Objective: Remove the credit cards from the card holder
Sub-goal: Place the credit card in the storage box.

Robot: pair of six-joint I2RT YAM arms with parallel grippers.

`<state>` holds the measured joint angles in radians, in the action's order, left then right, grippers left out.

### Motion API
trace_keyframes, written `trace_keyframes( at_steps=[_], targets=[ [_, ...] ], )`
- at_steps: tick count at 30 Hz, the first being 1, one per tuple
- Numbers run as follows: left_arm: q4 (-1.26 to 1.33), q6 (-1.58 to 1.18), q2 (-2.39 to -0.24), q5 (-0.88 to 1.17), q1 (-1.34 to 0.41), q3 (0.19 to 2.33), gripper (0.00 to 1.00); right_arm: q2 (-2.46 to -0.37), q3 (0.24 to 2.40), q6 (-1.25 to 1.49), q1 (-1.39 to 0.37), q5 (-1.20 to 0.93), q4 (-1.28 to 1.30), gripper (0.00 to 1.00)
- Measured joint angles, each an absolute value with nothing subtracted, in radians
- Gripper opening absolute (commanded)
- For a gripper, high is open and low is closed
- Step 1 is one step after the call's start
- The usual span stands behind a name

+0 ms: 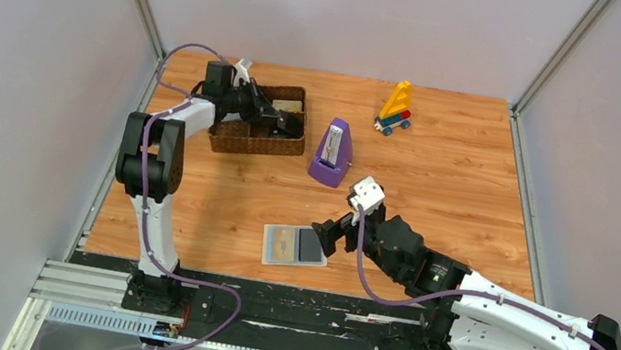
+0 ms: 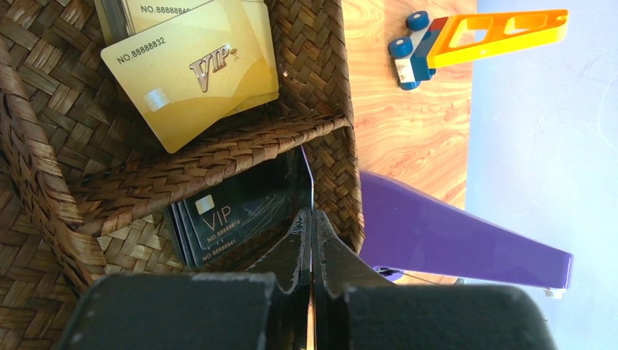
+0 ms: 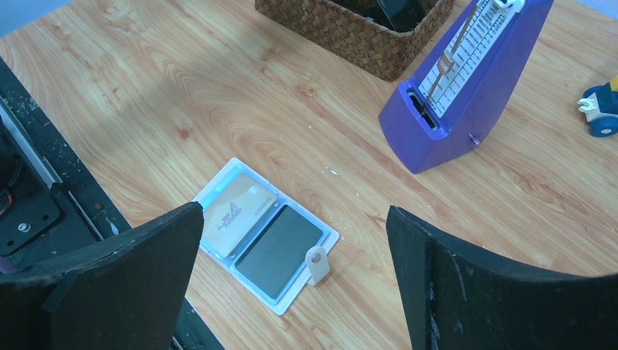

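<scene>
The light-blue card holder lies open and flat near the table's front edge. A tan credit card fills its left slot and a black one its right slot. My right gripper hovers open just right of and above the holder, touching nothing. My left gripper is shut over the brown woven tray, pinching a thin black card seen edge-on. Gold cards and black cards lie in separate tray compartments.
A purple metronome stands between the tray and the holder. A yellow-and-blue toy vehicle sits at the back right. The holder's snap tab sticks out at its right edge.
</scene>
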<state>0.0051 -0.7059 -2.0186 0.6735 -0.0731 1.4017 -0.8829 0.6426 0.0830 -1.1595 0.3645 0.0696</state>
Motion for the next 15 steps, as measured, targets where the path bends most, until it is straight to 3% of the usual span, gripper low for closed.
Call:
trace_keyframes(
  at_steps=[8, 15],
  targets=[
    [0.021, -0.712, -2.052, 0.677, -0.073, 1.402, 0.01, -0.896, 0.643, 0.076, -1.150, 0.364, 0.069, 1.00],
    [0.018, -0.710, -2.073, 0.677, -0.073, 1.402, 0.13, -0.898, 0.643, 0.076, -1.146, 0.361, 0.068, 1.00]
  ],
)
